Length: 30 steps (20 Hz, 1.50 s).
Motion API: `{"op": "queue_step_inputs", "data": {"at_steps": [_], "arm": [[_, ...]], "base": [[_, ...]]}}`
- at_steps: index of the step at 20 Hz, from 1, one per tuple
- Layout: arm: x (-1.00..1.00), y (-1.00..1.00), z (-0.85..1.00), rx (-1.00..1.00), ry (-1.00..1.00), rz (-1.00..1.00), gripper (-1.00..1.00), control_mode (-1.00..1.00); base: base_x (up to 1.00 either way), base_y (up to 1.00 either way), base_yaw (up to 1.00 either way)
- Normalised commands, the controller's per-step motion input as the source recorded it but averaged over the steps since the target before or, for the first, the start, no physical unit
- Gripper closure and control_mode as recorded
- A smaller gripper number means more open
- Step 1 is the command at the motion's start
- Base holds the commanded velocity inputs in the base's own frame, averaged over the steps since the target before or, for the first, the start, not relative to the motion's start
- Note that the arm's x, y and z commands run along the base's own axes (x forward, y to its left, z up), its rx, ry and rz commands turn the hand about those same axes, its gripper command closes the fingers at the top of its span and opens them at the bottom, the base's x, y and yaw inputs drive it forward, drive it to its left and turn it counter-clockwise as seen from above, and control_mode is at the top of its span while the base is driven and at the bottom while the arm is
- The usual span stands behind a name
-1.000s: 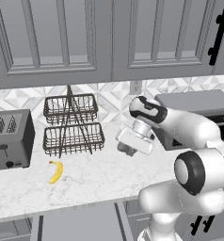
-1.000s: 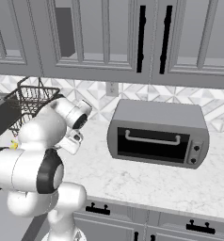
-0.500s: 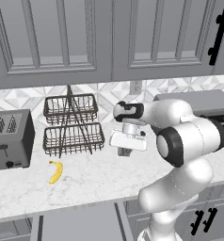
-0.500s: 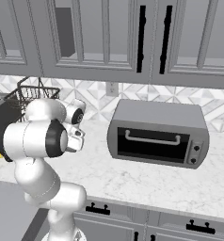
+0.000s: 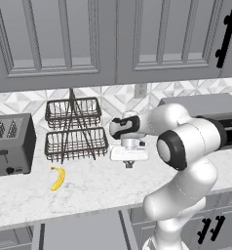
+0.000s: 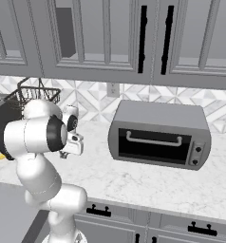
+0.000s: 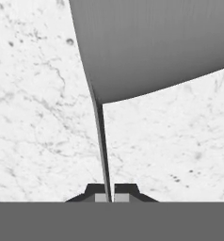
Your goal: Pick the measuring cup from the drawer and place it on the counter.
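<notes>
With its jaws pinched together on the thin straight handle, the two-finger gripper (image 7: 109, 196) at bottom centre of the hand view carries the small dark grey metal measuring cup (image 7: 151, 47). The handle's long axis runs straight up the frame from the fingertips to the round bowl at upper centre. Cup hangs above the white marble-look counter (image 7: 34, 117), apparently clear of it, mid-frame in the left base view right of the yellow banana (image 5: 57, 177) and black wire basket rack (image 5: 75, 130), so I judge the coming move is a straight lower and release.

The pincer (image 7: 111, 195) pinches the measuring cup (image 7: 151, 47) handle above the counter (image 7: 34, 136).
</notes>
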Motion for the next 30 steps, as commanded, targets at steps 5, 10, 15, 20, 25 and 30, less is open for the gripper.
{"op": "queue_step_inputs", "data": {"at_steps": [5,10,15,20,25,30], "arm": [[0.1,0.0,0.0,0.0,0.0,0.0,1.0,-1.0],[0.0,0.0,0.0,0.0,0.0,0.0,-1.0,-1.0],[-0.01,-0.01,0.16,0.0,-0.03,0.0,-1.0,-1.0],[-0.37,-0.11,0.92,-0.01,-0.06,0.0,-1.0,-1.0],[-0.57,-0.21,0.97,-0.01,0.0,0.0,-1.0,-1.0],[-0.78,-0.41,0.88,0.0,0.0,0.0,-1.0,-1.0]], "base": [[0.0,0.0,0.0],[0.0,0.0,0.0],[0.0,0.0,0.0],[0.0,0.0,0.0],[0.0,0.0,0.0],[0.0,0.0,0.0]]}}
